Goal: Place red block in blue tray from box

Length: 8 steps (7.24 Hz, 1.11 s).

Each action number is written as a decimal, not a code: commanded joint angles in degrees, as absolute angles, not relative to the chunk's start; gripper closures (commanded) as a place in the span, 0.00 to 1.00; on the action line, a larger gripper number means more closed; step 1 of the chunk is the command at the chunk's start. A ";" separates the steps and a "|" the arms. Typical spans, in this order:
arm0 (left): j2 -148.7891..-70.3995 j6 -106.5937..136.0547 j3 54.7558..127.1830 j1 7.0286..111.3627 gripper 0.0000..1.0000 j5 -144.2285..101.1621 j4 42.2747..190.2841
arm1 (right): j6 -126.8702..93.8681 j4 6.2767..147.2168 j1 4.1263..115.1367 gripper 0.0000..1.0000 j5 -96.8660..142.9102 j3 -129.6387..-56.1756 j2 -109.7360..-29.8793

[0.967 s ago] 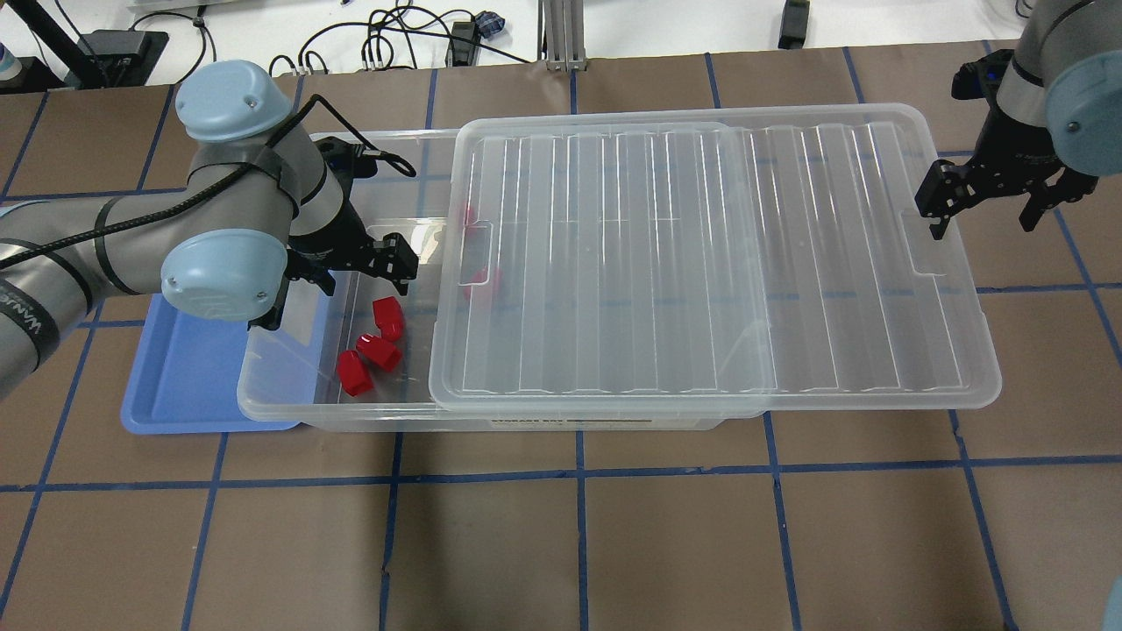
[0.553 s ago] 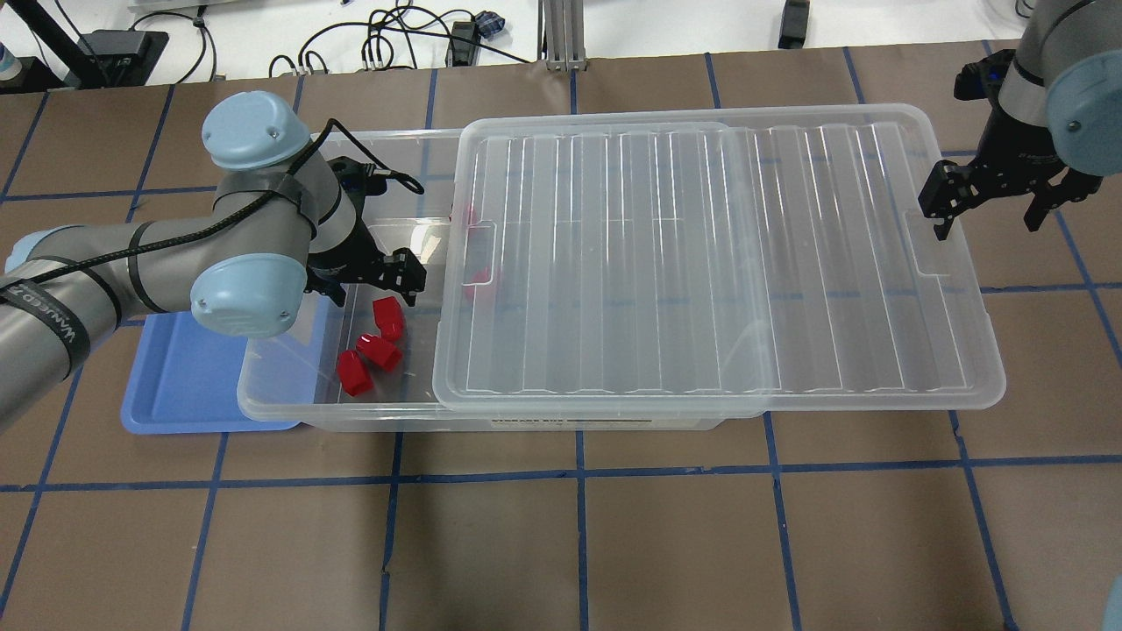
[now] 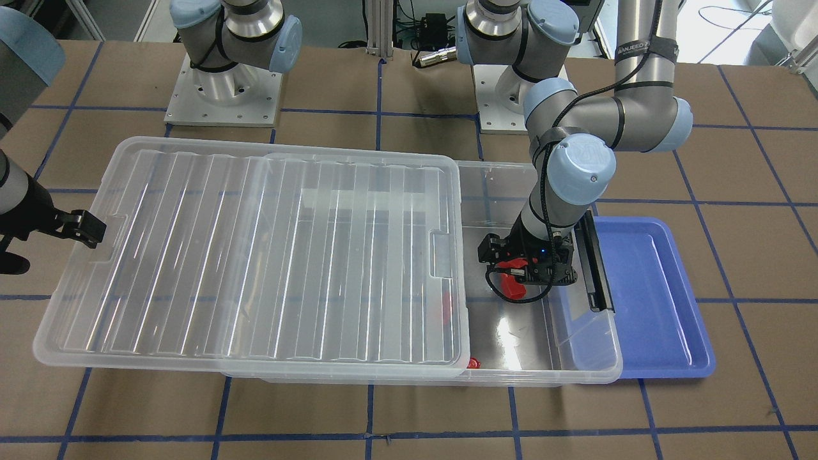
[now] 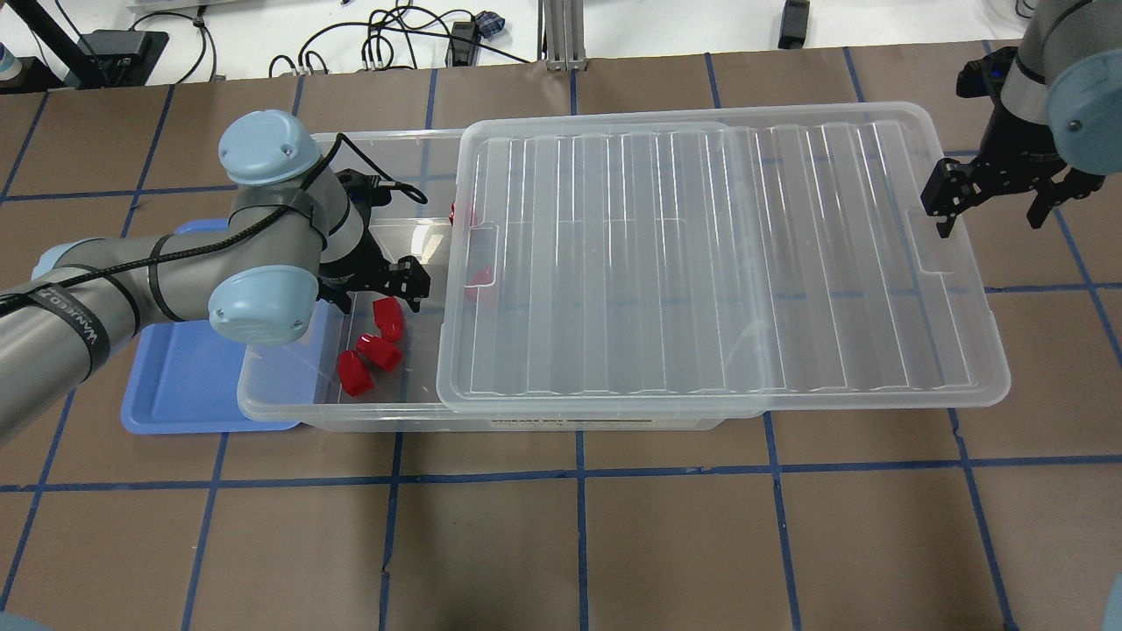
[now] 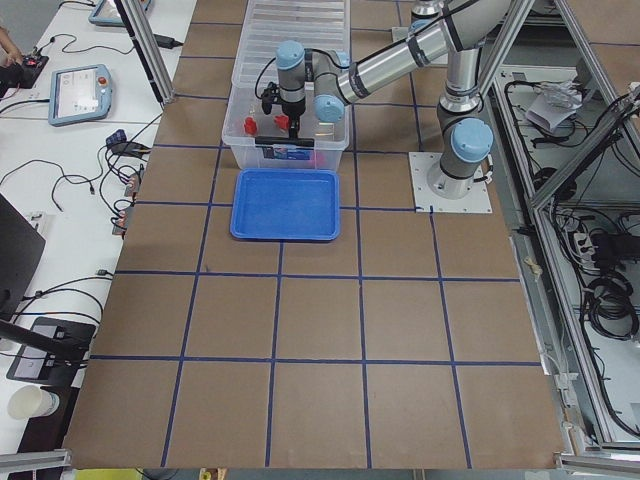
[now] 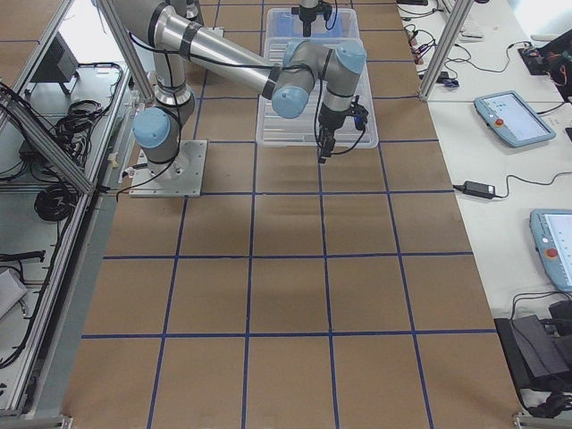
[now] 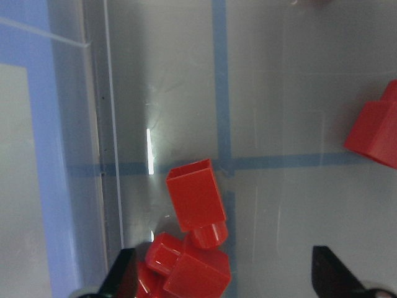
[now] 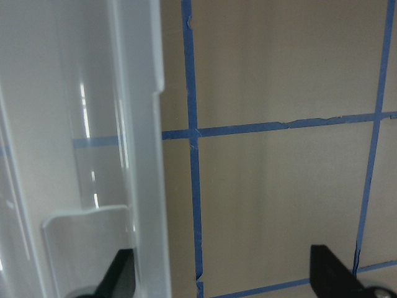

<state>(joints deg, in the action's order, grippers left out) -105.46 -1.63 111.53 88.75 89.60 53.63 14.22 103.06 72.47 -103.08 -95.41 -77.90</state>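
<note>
In the overhead view you see a brown desk (image 4: 578,543) marked with a grid of blue tape. Across its middle lies the box (image 4: 368,417), a long clear bin. Its ribbed lid (image 4: 701,263) sits shifted toward the right of the frame and overhangs that end, so the left end of the box is uncovered.

The robot's left hand (image 4: 375,298) comes in from the left of the frame and hangs over that uncovered end. It points down, with its fingers spread wide and holding nothing.

In the left wrist view the red block (image 7: 195,202) lies on the box floor near the centre of the frame, its round stub pointing toward the bottom edge. Two more red blocks (image 7: 186,273) touch it just below, between the dark fingertips (image 7: 121,279). You cannot tell whether the fingers touch any of them. A fourth red block (image 7: 375,133) lies apart at the right edge of that view.

The blue tray (image 4: 184,386) rests on the desk at the lower left of the overhead view, just beside the short end of the box.

The right hand (image 4: 989,219) hangs at the upper right, its fingers wide apart. In the right wrist view one fingertip is over the lid's rim and the other is over the desk.
</note>
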 commanded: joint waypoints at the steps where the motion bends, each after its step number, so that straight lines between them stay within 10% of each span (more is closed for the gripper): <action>1: -107.31 0.26 111.80 88.68 0.00 89.56 51.07 | 14.41 103.45 72.51 0.00 -103.80 -95.45 -77.96; 5: -110.39 1.58 112.06 88.68 0.02 89.82 46.76 | 14.33 102.31 72.51 0.00 -103.45 -90.55 -78.92; 8: -111.53 2.11 114.25 88.68 0.48 90.18 46.67 | 14.33 100.91 73.12 0.00 -103.54 -89.56 -82.61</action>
